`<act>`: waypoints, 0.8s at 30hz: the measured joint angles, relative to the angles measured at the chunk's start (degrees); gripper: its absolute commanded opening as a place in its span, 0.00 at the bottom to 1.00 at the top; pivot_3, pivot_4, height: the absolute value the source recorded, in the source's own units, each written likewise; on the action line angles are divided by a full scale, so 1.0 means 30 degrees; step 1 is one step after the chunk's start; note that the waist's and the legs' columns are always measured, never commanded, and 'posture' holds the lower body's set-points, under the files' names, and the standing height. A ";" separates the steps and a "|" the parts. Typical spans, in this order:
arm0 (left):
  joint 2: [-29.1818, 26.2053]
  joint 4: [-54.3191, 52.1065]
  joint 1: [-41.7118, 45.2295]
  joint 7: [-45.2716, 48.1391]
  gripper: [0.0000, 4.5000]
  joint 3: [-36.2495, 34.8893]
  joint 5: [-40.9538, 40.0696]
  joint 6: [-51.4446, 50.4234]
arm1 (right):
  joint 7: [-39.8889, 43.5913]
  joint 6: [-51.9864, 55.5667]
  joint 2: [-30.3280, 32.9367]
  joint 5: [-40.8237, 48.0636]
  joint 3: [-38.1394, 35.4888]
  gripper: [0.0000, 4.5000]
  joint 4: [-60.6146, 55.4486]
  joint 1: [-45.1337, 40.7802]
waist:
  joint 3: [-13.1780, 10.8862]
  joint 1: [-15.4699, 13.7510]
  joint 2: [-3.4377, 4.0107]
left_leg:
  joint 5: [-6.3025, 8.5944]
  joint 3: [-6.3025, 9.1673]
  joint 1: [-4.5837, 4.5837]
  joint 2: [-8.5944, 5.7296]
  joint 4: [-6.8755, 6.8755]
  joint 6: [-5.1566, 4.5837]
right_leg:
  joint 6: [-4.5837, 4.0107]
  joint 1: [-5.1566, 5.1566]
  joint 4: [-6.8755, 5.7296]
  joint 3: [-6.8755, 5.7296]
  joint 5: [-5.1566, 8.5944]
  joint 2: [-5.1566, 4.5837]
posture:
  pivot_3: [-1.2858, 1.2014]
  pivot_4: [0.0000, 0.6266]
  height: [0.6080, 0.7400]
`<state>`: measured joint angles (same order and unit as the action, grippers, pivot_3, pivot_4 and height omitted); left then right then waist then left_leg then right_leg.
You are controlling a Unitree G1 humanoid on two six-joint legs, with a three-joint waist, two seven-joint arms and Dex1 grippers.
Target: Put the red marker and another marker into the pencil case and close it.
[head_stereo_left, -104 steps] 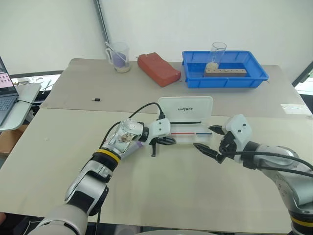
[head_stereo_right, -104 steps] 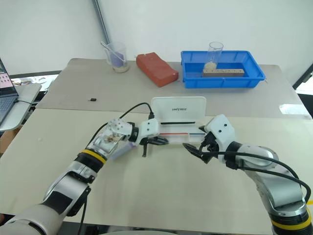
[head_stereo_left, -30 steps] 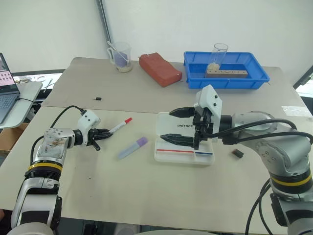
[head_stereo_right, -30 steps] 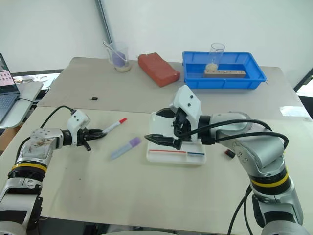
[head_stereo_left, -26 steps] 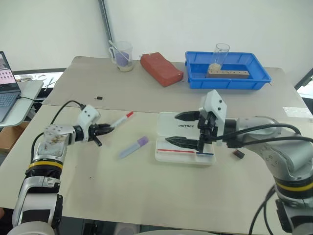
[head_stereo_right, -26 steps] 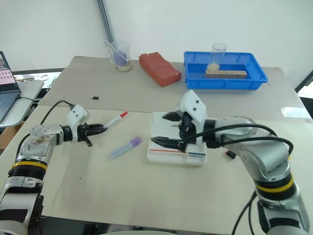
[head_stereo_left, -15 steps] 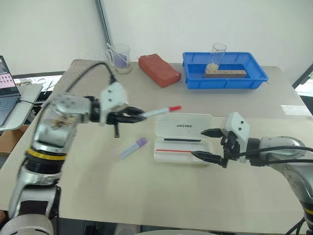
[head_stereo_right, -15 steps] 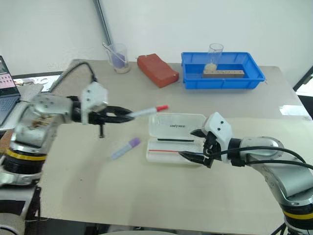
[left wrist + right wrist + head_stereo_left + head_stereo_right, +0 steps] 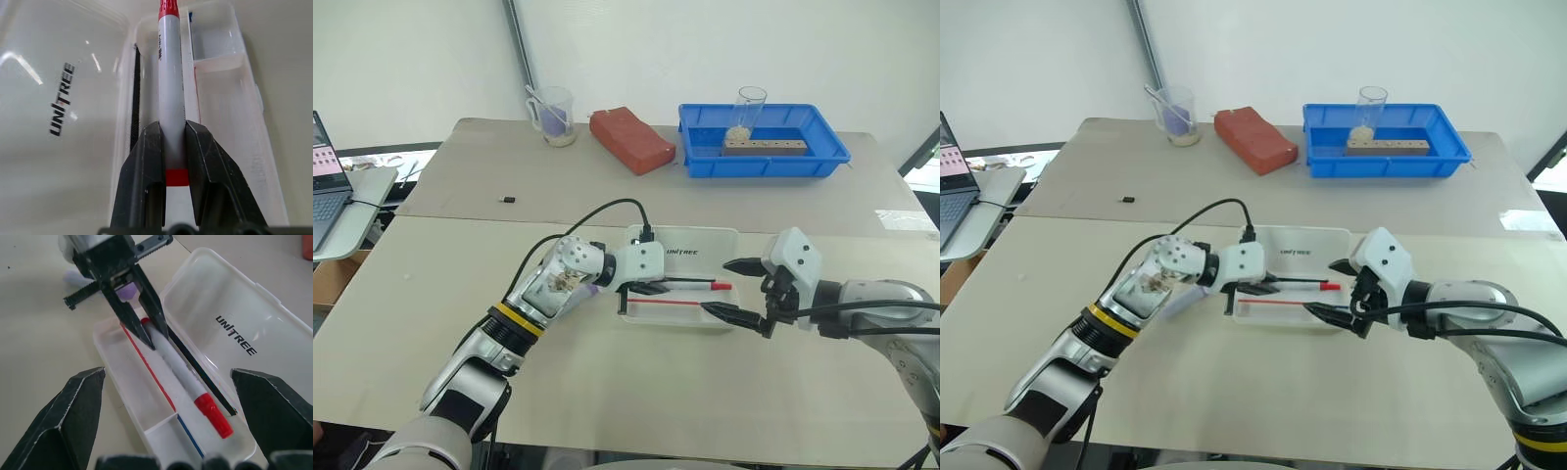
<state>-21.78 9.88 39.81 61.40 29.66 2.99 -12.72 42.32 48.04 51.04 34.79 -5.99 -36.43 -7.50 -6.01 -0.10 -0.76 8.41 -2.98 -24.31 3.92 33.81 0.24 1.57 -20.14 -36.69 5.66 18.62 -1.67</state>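
While the left gripper (image 9: 651, 286) clamps the red marker (image 9: 182, 372) lengthwise over the pencil case (image 9: 700, 253), the right gripper (image 9: 736, 289) waits beside, jaws wide, empty.

arms silver-white | black cables | yellow-black wrist bands | gripper (image 9: 650, 288) fingers black, maybe ridged

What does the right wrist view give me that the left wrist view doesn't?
Right wrist alone: the purple-capped marker on the table behind the left claw, the thin blue pen, and the open right claw.

Left wrist alone: a close-up of the fingers clamped on the red marker just above its red tail band.

Both: the red marker over the open pencil case and the black pen.
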 measured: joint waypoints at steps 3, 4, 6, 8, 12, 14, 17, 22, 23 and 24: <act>-0.0003 0.0326 -0.0002 -0.0037 0.04 0.0154 0.0488 0.0053 | -0.0258 0.0000 -0.0032 0.0008 0.0000 1.00 -0.0011 0.0041 | -0.0012 0.0013 -0.0015 | 0.0000 0.0000 0.0003 0.0001 0.0000 0.0000 | 0.0000 0.0001 -0.0001 0.0000 0.0000 0.0000 | 0.52 0.24 1.00; -0.0010 0.0427 -0.0002 -0.0065 0.04 0.0154 0.0564 0.0067 | -0.0318 0.0000 -0.0032 0.0016 0.0000 1.00 -0.0016 0.0040 | -0.0014 0.0008 -0.0017 | 0.0000 0.0001 0.0002 0.0001 0.0000 0.0000 | 0.0000 0.0001 -0.0001 -0.0001 0.0000 0.0000 | 0.52 0.24 1.00; -0.0022 0.0583 -0.0002 -0.0095 0.04 0.0151 0.0614 0.0078 | -0.0371 0.0000 -0.0032 0.0067 0.0000 1.00 -0.0049 0.0040 | -0.0017 -0.0009 -0.0020 | 0.0000 0.0000 0.0001 0.0000 0.0001 0.0001 | 0.0001 0.0003 0.0000 -0.0001 0.0001 -0.0002 | 0.52 0.24 1.00; -0.0038 0.0645 -0.0002 -0.0093 0.15 0.0146 0.0657 0.0077 | -0.0371 0.0000 -0.0031 0.0076 0.0003 1.00 -0.0065 0.0040 | -0.0018 -0.0015 -0.0022 | 0.0000 0.0001 0.0001 0.0001 0.0002 0.0000 | 0.0001 0.0003 0.0000 -0.0001 0.0001 -0.0001 | 0.52 0.24 1.00; -0.0030 0.0600 -0.0002 -0.0116 0.57 -0.0053 0.0578 0.0021 | -0.0328 -0.0002 -0.0030 0.0070 0.0052 1.00 -0.0058 0.0035 | -0.0019 -0.0012 -0.0023 | 0.0000 0.0001 0.0002 0.0001 0.0001 0.0000 | 0.0001 0.0003 0.0000 -0.0002 0.0001 -0.0001 | 0.52 0.24 1.00; -0.0037 0.0289 -0.0004 -0.0049 0.78 -0.0332 0.0412 -0.0189 | -0.0251 -0.0005 -0.0029 0.0067 0.0105 1.00 -0.0049 0.0029 | -0.0020 -0.0011 -0.0024 | 0.0000 0.0001 0.0001 0.0001 0.0001 0.0000 | 0.0001 0.0003 -0.0002 -0.0002 0.0001 -0.0001 | 0.52 0.24 1.00; -0.0235 -0.0658 -0.0007 0.0025 0.99 -0.1143 -0.0209 -0.1089 | -0.0018 -0.0032 -0.0024 0.0037 0.0180 1.00 0.0014 -0.0058 | -0.0020 0.0012 -0.0019 | 0.0000 0.0001 0.0003 0.0002 0.0001 0.0000 | 0.0003 0.0002 -0.0003 -0.0001 0.0001 0.0000 | 0.52 0.24 1.00; -0.1549 -0.2688 0.0018 -0.0179 0.99 -0.3699 -0.1408 -0.3727 | 0.0369 -0.0082 -0.0018 0.0010 0.0261 1.00 0.0306 -0.0376 | -0.0014 0.0146 0.0001 | 0.0000 0.0010 0.0006 0.0010 -0.0005 0.0000 | 0.0006 0.0000 -0.0009 -0.0003 0.0004 0.0011 | 0.52 0.24 1.00; -0.2068 -0.3348 -0.0011 -0.0267 0.99 -0.4417 -0.1809 -0.4458 | 0.0483 -0.0092 -0.0018 0.0007 0.0348 1.00 0.0347 -0.0539 | -0.0009 0.0183 0.0012 | 0.0000 0.0009 0.0007 0.0012 -0.0006 0.0000 | 0.0008 -0.0001 -0.0013 -0.0003 0.0005 0.0011 | 0.52 0.24 1.00; -0.2570 -0.3937 -0.0099 -0.0345 0.99 -0.5083 -0.2035 -0.4935 | 0.0559 -0.0097 -0.0019 0.0009 0.0472 1.00 0.0368 -0.0815 | -0.0003 0.0233 0.0024 | 0.0000 0.0010 0.0011 0.0013 -0.0011 0.0000 | 0.0009 0.0001 -0.0009 -0.0003 0.0005 0.0013 | 0.52 0.24 1.00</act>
<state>-29.49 -1.93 39.51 60.37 14.41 -3.11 -27.53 44.00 47.75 50.98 34.82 -4.58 -35.32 -9.94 -6.02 0.60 -0.69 8.41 -2.95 -24.27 3.96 33.77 0.25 1.60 -20.14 -36.72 5.65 18.64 -1.63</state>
